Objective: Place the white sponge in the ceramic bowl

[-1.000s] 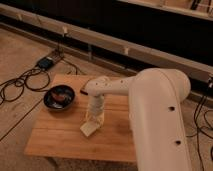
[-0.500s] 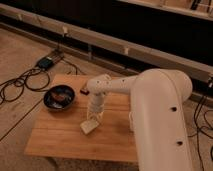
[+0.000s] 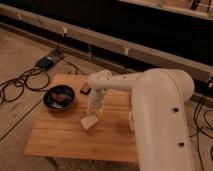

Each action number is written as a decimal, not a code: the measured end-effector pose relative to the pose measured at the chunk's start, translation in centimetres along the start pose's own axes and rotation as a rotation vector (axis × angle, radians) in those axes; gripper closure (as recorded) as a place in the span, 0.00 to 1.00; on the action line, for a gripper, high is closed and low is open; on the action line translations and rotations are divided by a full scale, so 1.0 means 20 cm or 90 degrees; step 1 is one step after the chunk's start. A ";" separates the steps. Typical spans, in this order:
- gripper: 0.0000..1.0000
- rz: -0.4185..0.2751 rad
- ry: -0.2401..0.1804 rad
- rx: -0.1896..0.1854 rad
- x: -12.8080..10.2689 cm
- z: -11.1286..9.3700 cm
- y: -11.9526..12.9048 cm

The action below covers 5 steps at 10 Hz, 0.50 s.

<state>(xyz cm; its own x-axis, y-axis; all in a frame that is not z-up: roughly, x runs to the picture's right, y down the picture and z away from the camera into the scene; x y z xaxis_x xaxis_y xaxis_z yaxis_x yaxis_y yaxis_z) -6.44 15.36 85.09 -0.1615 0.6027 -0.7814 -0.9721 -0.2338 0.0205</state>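
Closest to the camera, at the right, the robot's bulky white arm point(image 3: 162, 117) fills the foreground and reaches leftward over a wooden surface point(image 3: 65, 136). Out past the bare front of that surface, the white sponge point(image 3: 89, 122) hangs tilted at about the middle of the boards, its top edge caught in the end effector point(image 3: 93, 114), which points straight down from the arm's slim wrist with its fingers pressed together on the foam. Whether the lower corner of the sponge touches the wood or hangs just clear of it cannot be told. Farther back and to the left, the ceramic bowl point(image 3: 52, 104) sits near the left edge of the surface, dark and glossy outside, reddish-brown within, apart from the sponge and from the end effector. Just beyond the bowl's right side, a small dark object point(image 3: 85, 90) lies on the wood near the far edge. Beyond the surface, black cables point(image 3: 20, 82) loop over the pale floor at the left, leading toward a small black box point(image 3: 47, 62). Farthest off, a long pale ledge point(image 3: 150, 56) runs along a dark wall.
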 end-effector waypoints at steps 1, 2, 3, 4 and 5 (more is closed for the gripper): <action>0.85 -0.010 -0.012 0.005 -0.03 -0.05 0.02; 0.85 -0.021 -0.023 0.009 -0.05 -0.10 0.04; 0.85 -0.040 -0.034 0.017 -0.08 -0.15 0.09; 0.85 -0.062 -0.044 0.026 -0.11 -0.20 0.16; 0.85 -0.075 -0.053 0.032 -0.14 -0.24 0.21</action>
<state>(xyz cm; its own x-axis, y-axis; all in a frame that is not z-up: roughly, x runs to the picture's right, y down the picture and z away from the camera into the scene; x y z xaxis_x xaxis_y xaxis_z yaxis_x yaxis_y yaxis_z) -9.23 9.06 84.36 -0.0568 0.6851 -0.7262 -0.9920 -0.1207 -0.0362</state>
